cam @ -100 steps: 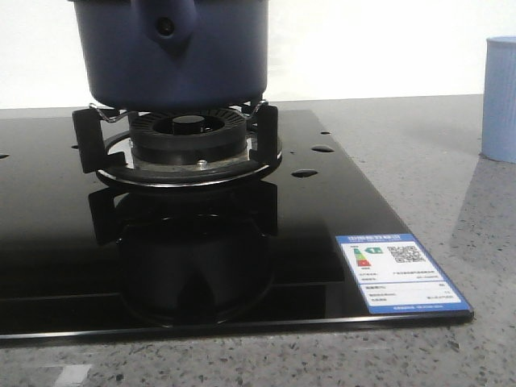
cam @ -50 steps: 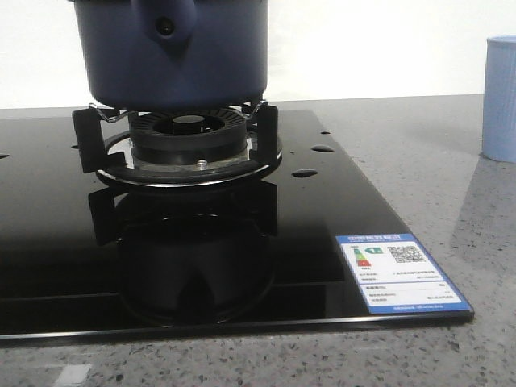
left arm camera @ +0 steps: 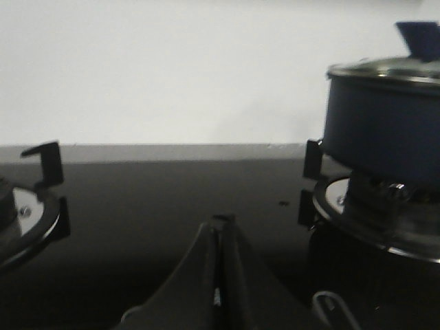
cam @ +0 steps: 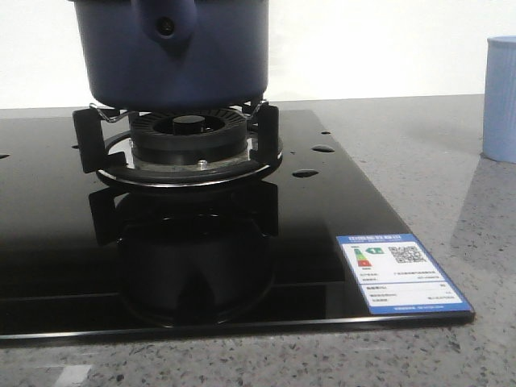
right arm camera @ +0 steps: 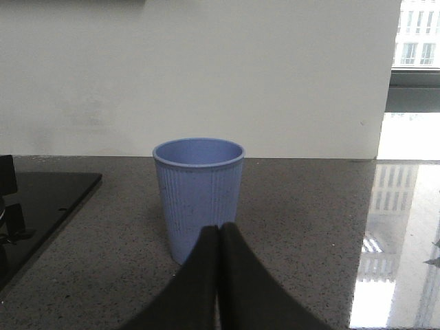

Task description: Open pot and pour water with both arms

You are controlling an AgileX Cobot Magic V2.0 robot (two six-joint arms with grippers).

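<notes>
Pot [cam: 173, 56]: lid on, sitting on the burner [cam: 187, 141].
Left fingers [left arm camera: 218, 237]: pressed together, empty, beside the pot.
Right fingers [right arm camera: 218, 240]: pressed together, empty, facing the cup [right arm camera: 198, 192].

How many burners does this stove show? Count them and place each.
2. One burner sits under the pot at the stove's right side. A second burner appears only partly at the edge of the left wrist view, further left. More may lie out of view.
</notes>
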